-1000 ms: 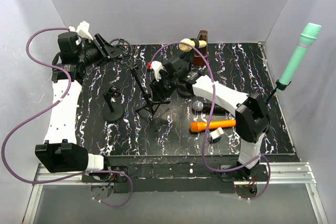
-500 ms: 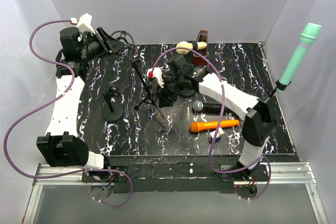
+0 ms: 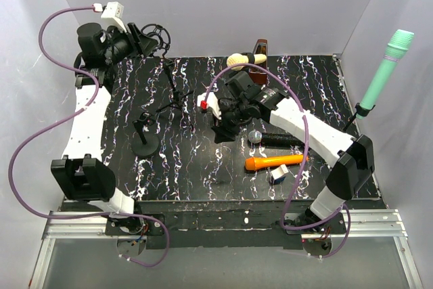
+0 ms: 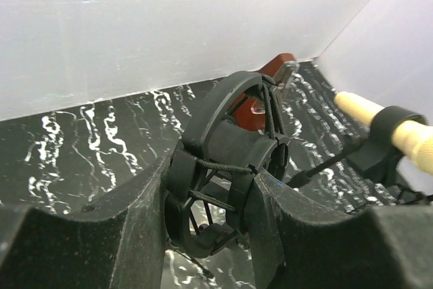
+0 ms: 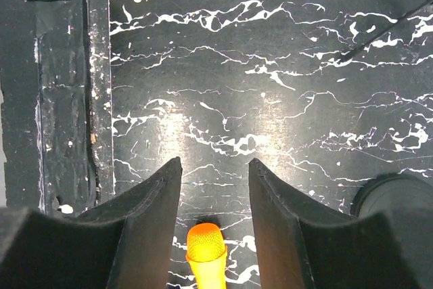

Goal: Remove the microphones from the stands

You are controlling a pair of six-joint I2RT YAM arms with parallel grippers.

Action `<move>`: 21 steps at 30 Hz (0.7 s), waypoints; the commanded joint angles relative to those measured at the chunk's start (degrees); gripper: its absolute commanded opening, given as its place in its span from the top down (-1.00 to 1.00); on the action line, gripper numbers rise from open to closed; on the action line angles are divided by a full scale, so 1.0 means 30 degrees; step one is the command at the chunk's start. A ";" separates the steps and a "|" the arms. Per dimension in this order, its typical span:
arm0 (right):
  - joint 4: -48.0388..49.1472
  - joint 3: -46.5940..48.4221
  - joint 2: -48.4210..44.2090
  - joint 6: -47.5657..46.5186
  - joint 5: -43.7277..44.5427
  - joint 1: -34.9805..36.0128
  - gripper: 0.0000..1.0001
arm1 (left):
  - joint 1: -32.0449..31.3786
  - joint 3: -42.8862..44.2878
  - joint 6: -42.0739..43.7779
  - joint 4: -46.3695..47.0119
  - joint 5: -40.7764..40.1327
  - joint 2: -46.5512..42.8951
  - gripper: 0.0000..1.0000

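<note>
Left hand [image 3: 139,40] clamps the stand's shock mount [image 3: 154,34]; right hand [image 3: 223,130] hangs open, empty.
Overhead: the black microphone [image 3: 274,138] lies on the table [image 3: 318,86] just beside the right hand, with an orange microphone [image 3: 274,162] nearer the bases. Left wrist: fingers [image 4: 135,228] pinch the mount's ring. Right wrist: parted fingers frame bare table above the orange tip.

Open tabletop [image 3: 189,174] at your near left, round-base stand [image 3: 144,143] blocking mid-left, orange microphone [image 3: 274,162] and black microphone [image 3: 277,139] lying across your right side.
</note>
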 commanded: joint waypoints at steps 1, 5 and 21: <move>-0.0770 -0.0256 -0.1228 -0.0778 0.0233 -0.0091 -0.03 | -0.0044 0.1683 0.2645 -0.0186 -0.1092 0.1099 1.00; -0.1707 -0.0315 -0.1785 -0.1305 0.0848 -0.0121 -0.01 | -0.0044 0.0926 0.2649 -0.0045 -0.1825 0.1601 0.79; -0.4200 -0.0519 -0.6586 0.0272 0.1816 -0.1613 -0.01 | -0.0044 0.4700 0.2586 -0.1269 0.0687 -0.0127 -0.96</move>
